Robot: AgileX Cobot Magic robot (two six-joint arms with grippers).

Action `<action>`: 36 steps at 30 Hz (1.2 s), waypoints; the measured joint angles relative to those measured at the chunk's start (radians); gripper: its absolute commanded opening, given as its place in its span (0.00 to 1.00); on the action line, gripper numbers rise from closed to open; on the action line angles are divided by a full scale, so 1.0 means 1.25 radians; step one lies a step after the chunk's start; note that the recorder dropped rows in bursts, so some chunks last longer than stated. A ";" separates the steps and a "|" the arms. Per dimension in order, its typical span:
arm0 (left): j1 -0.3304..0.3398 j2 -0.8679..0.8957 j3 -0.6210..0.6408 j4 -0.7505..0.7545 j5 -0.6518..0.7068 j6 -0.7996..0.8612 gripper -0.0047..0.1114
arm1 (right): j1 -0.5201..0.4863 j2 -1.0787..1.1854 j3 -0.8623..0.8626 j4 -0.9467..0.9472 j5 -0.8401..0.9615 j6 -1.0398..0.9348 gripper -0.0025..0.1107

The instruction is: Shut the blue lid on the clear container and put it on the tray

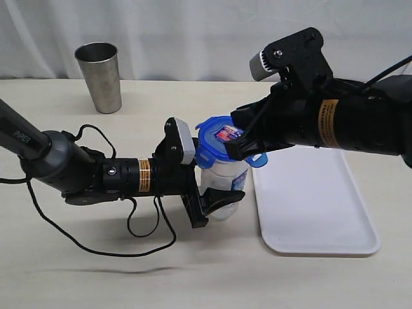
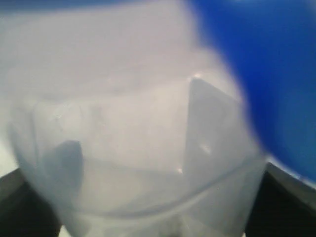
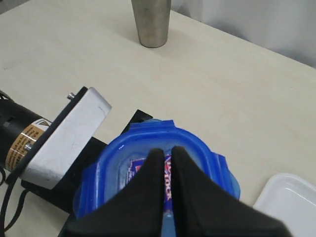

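**Step in hand: seating the blue lid (image 1: 215,138) on the clear container (image 1: 222,177).**

- **Right gripper:** The right gripper (image 3: 166,153) has its fingers pressed together and holds nothing. Its tips bear on the sticker (image 3: 170,190) at the lid's centre.
- **Pressing:** Pressure should go straight down along the container's axis. An off-centre push would likely tip the lid or the canister.
- **Lid:** In the exterior view the lid sits slightly tilted, and one flap (image 1: 259,159) juts out toward the tray (image 1: 322,212). Each flap probably needs folding down in turn before the lid counts as locked.
- **Left gripper:** The left gripper (image 1: 219,199) has its jaws on either side of the container's lower body. Whether they clamp the walls cannot be told. A firm hold there is advised before pressing.
- **Position:** The container appears to stand on the table (image 1: 212,277), just beside the tray's edge on the left arm's side, not on the tray. The steel cup (image 1: 100,76) stands well apart.
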State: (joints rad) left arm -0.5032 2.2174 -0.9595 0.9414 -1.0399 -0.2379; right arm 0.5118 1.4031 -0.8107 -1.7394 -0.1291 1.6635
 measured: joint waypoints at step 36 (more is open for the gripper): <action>0.048 0.000 -0.018 0.161 -0.021 -0.117 0.04 | 0.290 0.163 -0.439 1.147 0.831 -1.168 0.48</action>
State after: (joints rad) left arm -0.4426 2.2174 -0.9817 1.1430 -1.0665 -0.3844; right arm 0.8747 1.6063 -1.3593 -0.3060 0.9097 0.2032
